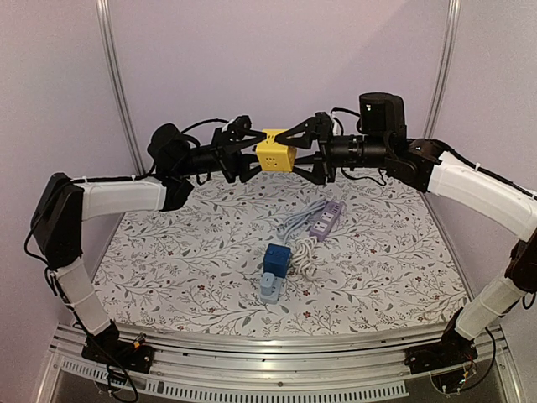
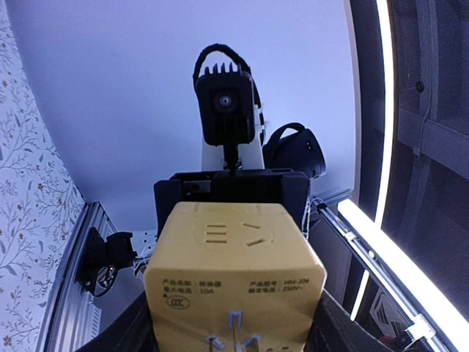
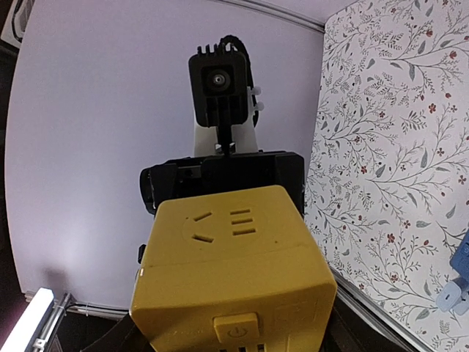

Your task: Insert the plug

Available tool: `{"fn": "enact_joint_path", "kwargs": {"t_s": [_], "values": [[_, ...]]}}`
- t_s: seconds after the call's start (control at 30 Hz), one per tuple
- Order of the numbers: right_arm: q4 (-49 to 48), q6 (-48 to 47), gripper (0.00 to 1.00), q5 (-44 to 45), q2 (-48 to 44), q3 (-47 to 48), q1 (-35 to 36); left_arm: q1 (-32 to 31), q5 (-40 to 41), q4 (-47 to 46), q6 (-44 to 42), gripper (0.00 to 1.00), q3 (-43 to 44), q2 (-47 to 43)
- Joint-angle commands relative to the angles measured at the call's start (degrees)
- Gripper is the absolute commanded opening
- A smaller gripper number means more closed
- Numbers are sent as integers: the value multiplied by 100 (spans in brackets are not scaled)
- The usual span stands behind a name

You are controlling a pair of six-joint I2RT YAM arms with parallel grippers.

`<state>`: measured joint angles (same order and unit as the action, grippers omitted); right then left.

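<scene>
A yellow cube plug (image 1: 273,152) hangs in mid-air above the far side of the table, between both grippers. My left gripper (image 1: 254,153) is shut on it from the left. In the left wrist view the cube (image 2: 234,271) fills the gap between the jaws, with its prongs (image 2: 233,334) on the near face. My right gripper (image 1: 295,153) straddles the cube from the right. In the right wrist view the cube (image 3: 234,271) shows a power button (image 3: 236,330). Whether the right jaws press on it I cannot tell. A purple power strip (image 1: 325,218) lies on the table.
The strip's white cable (image 1: 299,239) coils toward the table's middle. A blue cube adapter (image 1: 276,260) sits just behind a light-blue block (image 1: 269,290) near the middle front. The floral tablecloth (image 1: 168,252) covers the table. White walls stand close behind.
</scene>
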<state>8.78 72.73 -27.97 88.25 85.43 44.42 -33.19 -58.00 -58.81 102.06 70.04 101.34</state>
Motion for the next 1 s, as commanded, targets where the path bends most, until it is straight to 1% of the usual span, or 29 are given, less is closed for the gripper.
{"fn": "enact_joint_path", "kwargs": {"t_s": [0.0, 0.17, 0.23, 0.3, 0.43, 0.47, 0.53, 0.63, 0.7, 0.73, 0.8, 0.83, 0.9, 0.97], "values": [[-49, -12, 69, -257, 26, 58, 13, -108, 55, -87, -79, 0, 164, 115], [-31, -48, 67, -252, 25, 52, 9, -129, 62, -93, -120, 0, 127, 119], [-18, -64, 64, -253, 38, 53, 8, -135, 62, -98, -133, 0, 116, 106], [25, -72, 58, -268, 50, 44, 4, -152, 67, -88, -149, 0, 115, 114], [109, -137, 33, -294, 63, 34, 3, -162, 97, -62, -167, 0, 55, 86], [138, -188, 28, -301, 62, 35, 2, -161, 123, 1, -197, 4, 23, 53], [195, -301, 22, -360, 21, 35, -27, -161, 206, 442, -582, 22, -55, -120], [324, -572, 14, -565, -49, 35, -88, -161, 289, 1406, -1314, 43, -140, -492], [439, -746, 10, -715, -115, 31, -169, -161, 355, 1819, -1609, 65, -229, -735], [556, -868, 8, -792, -141, 41, -216, -155, 381, 1975, -1737, 72, -288, -834], [944, -1213, 4, -915, -216, 100, -326, -146, 462, 2288, -1978, 82, -432, -1034], [1263, -1385, 2, -950, -252, 180, -380, -138, 504, 2456, -2118, 84, -503, -1146], [2064, -1925, 0, -948, -293, 382, -478, -120, 611, 2935, -2483, 98, -616, -1375], [2748, -2677, 0, -944, -316, 581, -572, -111, 748, 3557, -2903, 99, -684, -1606]]}}
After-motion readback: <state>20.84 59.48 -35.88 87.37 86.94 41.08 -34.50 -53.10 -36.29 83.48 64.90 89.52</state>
